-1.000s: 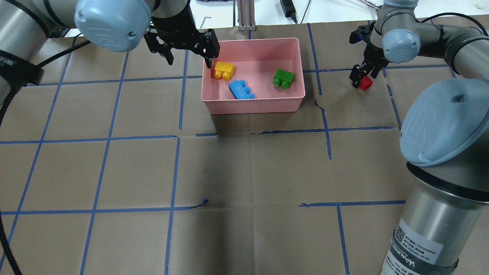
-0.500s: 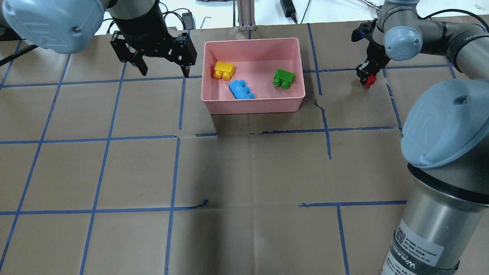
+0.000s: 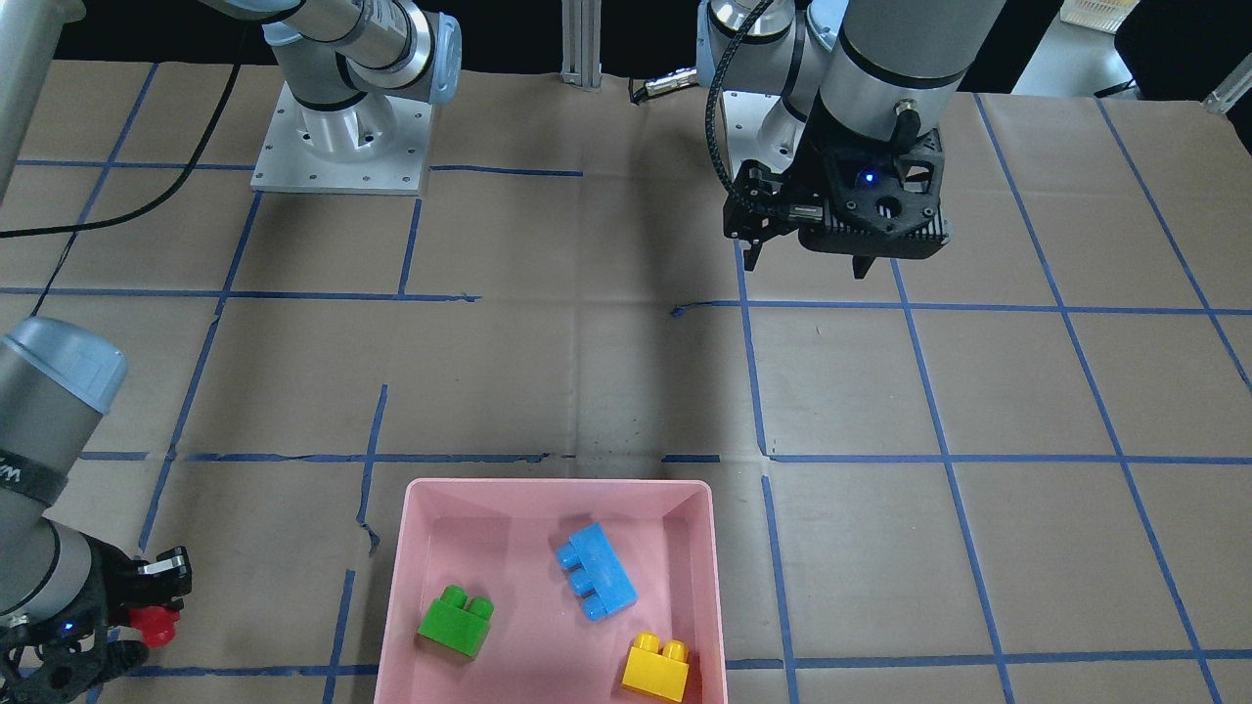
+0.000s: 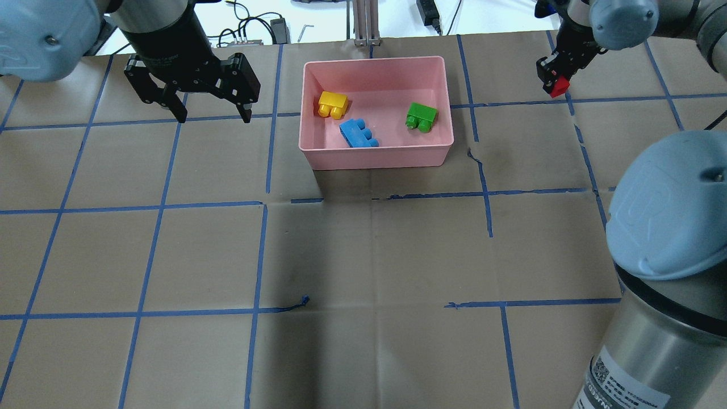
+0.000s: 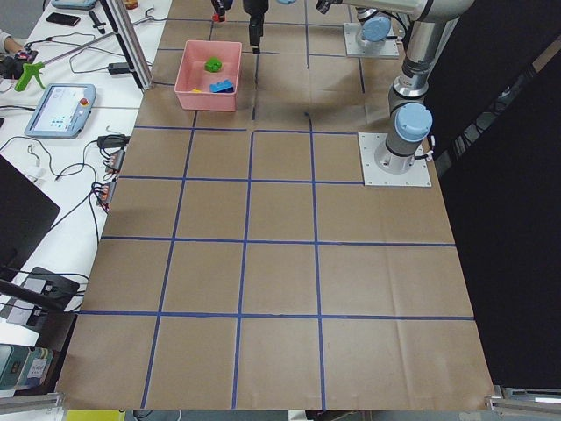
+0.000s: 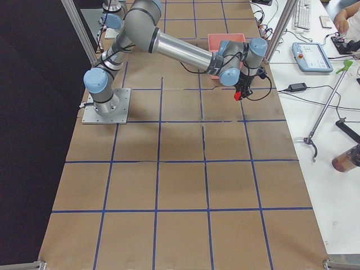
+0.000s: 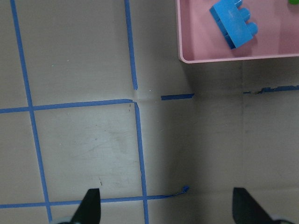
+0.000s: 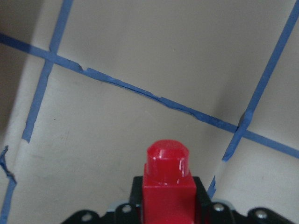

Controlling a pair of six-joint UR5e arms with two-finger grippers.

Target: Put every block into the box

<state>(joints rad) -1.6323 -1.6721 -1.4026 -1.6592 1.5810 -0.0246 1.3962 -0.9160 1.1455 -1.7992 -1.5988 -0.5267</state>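
Observation:
The pink box (image 4: 375,161) stands at the far middle of the table. In it lie the yellow brick (image 4: 333,105), the light-blue brick (image 4: 358,134) and the green brick (image 4: 421,116). My right gripper (image 4: 555,79) is shut on the red brick (image 4: 559,86) and holds it above the table, to the right of the box and apart from it. The right wrist view shows the red brick (image 8: 168,184) stud-out between the jaws. My left gripper (image 4: 214,118) is open and empty, hovering to the left of the box.
Brown paper with a blue tape grid covers the table (image 4: 363,255). An aluminium post (image 4: 366,23) and cables stand past the far edge behind the box. The right arm's base plate (image 3: 342,137) is on the table's near side.
My left gripper has moved left, away from the box, still open. My right gripper has risen with the red brick shut in it.

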